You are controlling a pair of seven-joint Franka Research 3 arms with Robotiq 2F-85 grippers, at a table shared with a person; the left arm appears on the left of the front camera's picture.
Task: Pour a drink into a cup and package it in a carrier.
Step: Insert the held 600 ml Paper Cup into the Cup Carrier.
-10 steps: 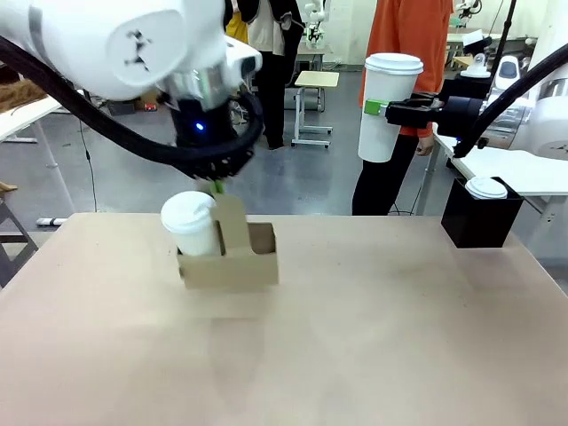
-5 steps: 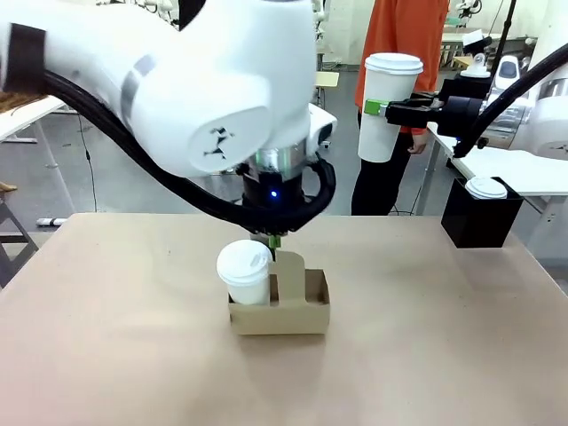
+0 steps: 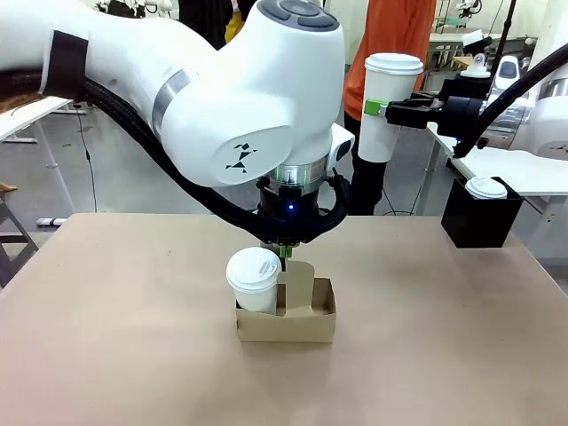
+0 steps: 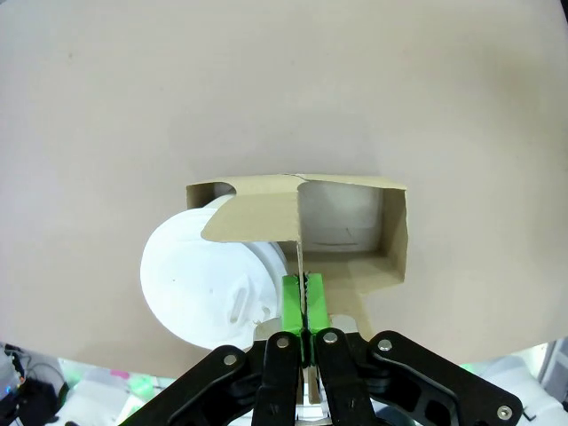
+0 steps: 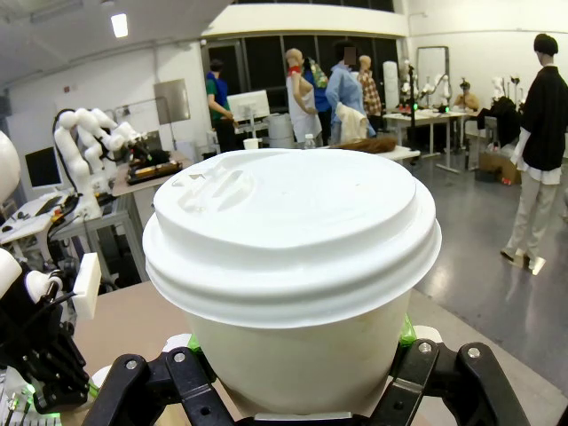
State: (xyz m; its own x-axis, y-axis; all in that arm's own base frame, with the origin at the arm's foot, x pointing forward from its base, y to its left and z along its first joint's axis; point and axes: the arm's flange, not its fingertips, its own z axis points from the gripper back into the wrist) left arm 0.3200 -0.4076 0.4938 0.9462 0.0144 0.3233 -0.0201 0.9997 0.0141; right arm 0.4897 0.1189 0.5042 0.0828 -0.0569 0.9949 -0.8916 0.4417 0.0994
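The brown cardboard carrier (image 3: 288,321) sits low at the table's middle; whether it touches the top I cannot tell. My left gripper (image 3: 285,256) is shut on its upright centre handle panel, and the left wrist view shows the green pads (image 4: 291,302) pinching that panel. A lidded white cup (image 3: 254,273) stands in the carrier's (image 4: 351,191) left pocket, its lid (image 4: 200,277) beside the empty pocket. My right gripper (image 3: 377,108) holds a second lidded white cup (image 3: 387,106) high at the right, close up as the cup (image 5: 293,266) in the right wrist view. The drink is out of view.
A black box (image 3: 477,224) with a white lid (image 3: 486,187) on top stands at the table's far right corner. A person in an orange top (image 3: 399,31) stands beyond the far edge. Bare tabletop (image 3: 133,355) surrounds the carrier.
My left arm has carried the carrier with its cup to the right and lower, toward the table's middle. The right arm and its cup have stayed still.
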